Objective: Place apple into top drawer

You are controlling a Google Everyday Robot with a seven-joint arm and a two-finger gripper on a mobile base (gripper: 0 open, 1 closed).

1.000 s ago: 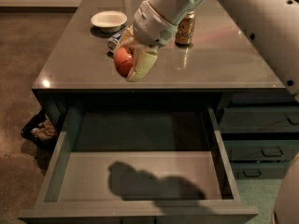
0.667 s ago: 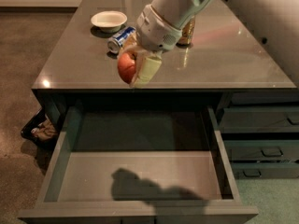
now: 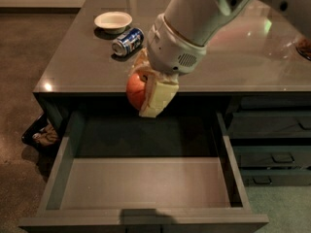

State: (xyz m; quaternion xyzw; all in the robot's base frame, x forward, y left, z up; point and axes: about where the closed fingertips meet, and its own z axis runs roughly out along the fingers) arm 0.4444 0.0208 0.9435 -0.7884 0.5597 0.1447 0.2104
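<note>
Camera view: pincer [image 3: 146,92] clamped on the apple [image 3: 134,92] above the open top drawer [image 3: 146,215].
The apple hangs at the surface's [image 3: 233,57] front edge, over the drawer's rear, bare grey bottom showing; a blue can [image 3: 128,41] lies near a white bowl [image 3: 112,21].

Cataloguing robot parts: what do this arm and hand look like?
Thick white tubular arm, ending in a rounded white wrist housing with a small dotted grille. The hand, above the back of the wide dark grey-green drawer, has blocky pale-cream fingers. No cables show.
</note>
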